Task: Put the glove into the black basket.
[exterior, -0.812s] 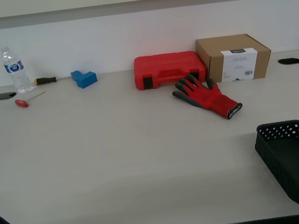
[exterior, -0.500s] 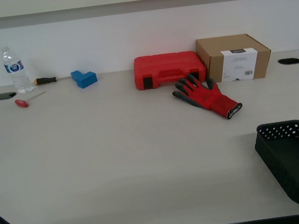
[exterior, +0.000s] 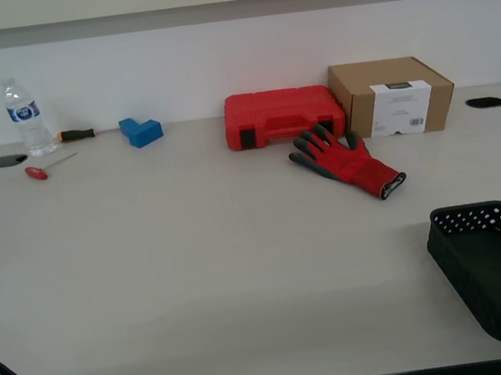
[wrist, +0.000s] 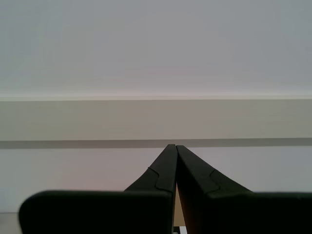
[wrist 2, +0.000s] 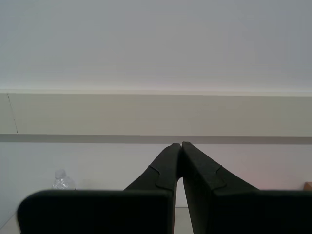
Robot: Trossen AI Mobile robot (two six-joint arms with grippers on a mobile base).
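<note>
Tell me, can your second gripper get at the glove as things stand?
Probably yes: the glove lies flat in the open with nothing on it. My second gripper, closed, faces the wall, so it must first swing down.

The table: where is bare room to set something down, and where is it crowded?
The table is bare across its whole middle and near side, from the water bottle and blue block at the back down to the front edge, up to the black basket. It is crowded at the back, where the glove touches the red case beside the cardboard box.
</note>
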